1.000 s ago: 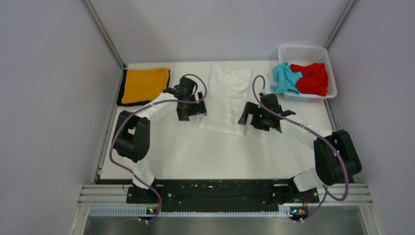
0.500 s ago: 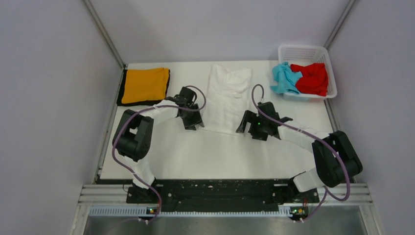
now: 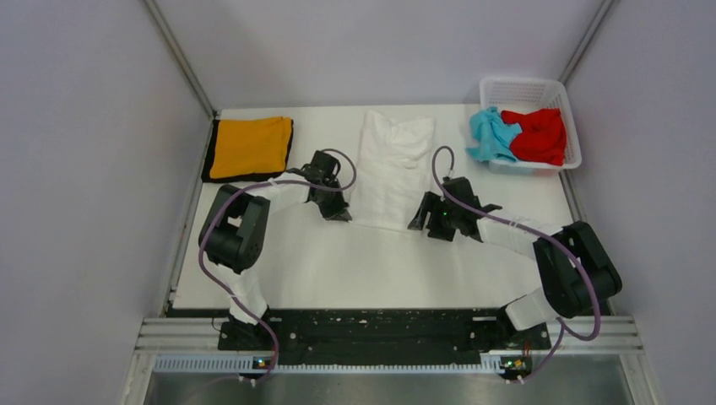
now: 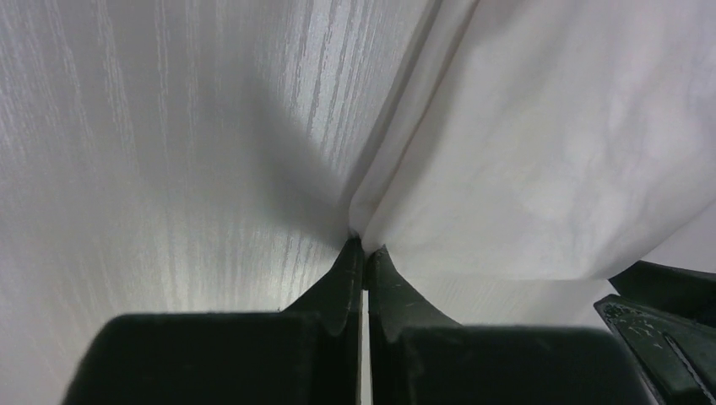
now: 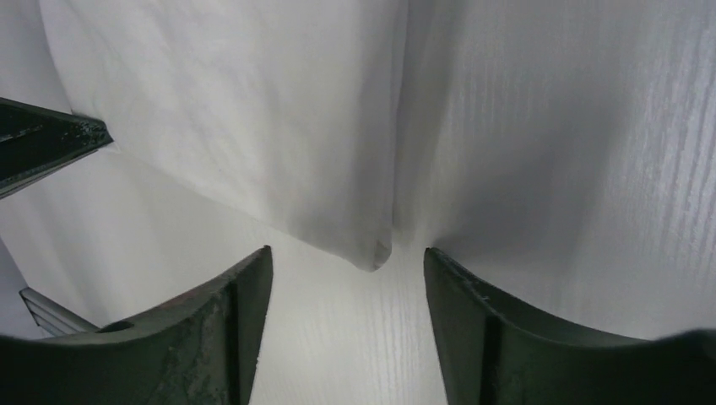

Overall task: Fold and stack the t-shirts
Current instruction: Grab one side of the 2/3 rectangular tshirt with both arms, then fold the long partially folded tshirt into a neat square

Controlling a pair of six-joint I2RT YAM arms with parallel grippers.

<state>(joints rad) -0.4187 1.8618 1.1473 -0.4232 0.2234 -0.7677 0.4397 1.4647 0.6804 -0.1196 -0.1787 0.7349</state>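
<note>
The white t-shirt (image 3: 393, 164) lies in a long folded strip at the table's middle, and it also covers the upper right of the left wrist view (image 4: 540, 143) and the upper left of the right wrist view (image 5: 253, 110). My left gripper (image 3: 338, 213) (image 4: 365, 246) is shut on its near left corner. My right gripper (image 3: 420, 224) (image 5: 348, 251) is open at the near right corner, whose tip sits between the fingers, touching neither. An orange t-shirt (image 3: 251, 147) lies folded on top of a black one at the far left. A light blue t-shirt (image 3: 491, 135) and a red t-shirt (image 3: 536, 135) are crumpled in the basket.
The white lattice basket (image 3: 528, 89) stands at the far right corner, with the blue cloth hanging over its left rim. Grey walls and metal posts close in the table on the left, right and far sides. The arm bases sit on the black rail at the near edge.
Both grippers came down and nearer to the white shirt's near corners. The left jaws closed onto the left corner. The right jaws narrowed a little but stay apart.
</note>
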